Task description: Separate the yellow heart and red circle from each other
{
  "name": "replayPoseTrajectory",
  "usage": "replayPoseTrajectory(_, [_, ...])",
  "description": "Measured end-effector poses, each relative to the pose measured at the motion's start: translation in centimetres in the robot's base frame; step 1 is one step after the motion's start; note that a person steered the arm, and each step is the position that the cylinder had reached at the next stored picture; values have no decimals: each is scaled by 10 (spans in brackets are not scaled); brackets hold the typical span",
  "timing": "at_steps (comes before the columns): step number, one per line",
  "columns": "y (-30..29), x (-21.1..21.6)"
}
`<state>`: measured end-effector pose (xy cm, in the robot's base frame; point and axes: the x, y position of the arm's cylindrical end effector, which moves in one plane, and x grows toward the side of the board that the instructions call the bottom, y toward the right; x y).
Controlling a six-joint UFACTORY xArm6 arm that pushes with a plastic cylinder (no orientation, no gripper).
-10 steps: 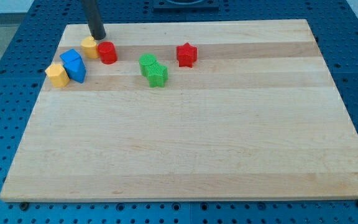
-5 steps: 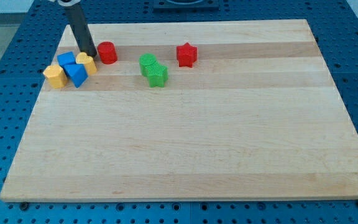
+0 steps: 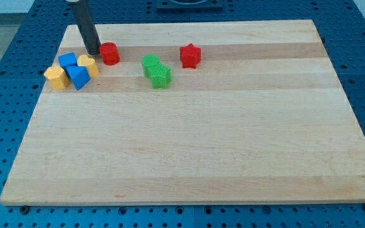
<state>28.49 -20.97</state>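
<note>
The yellow heart (image 3: 88, 64) lies at the board's upper left, touching two blue blocks (image 3: 73, 69). The red circle (image 3: 109, 53) stands apart from it, up and to the right, with a small gap between them. My tip (image 3: 94, 52) rests on the board just left of the red circle and just above the yellow heart, close to both; whether it touches the red circle cannot be told.
A second yellow block (image 3: 55, 77) sits left of the blue blocks. Two green blocks (image 3: 155, 69) touch each other near the top middle. A red star (image 3: 189, 55) lies to their right. The wooden board (image 3: 233, 164) sits on a blue perforated table.
My tip came down from the top edge and pushed the yellow heart down-left against the blue blocks, away from the red circle. It has since shifted slightly right toward the red circle.
</note>
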Motion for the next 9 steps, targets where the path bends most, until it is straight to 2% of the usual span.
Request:
replayPoseTrajectory(2, [52, 18])
replayPoseTrajectory(4, [81, 20])
replayPoseTrajectory(6, [93, 37])
replayPoseTrajectory(9, [100, 37])
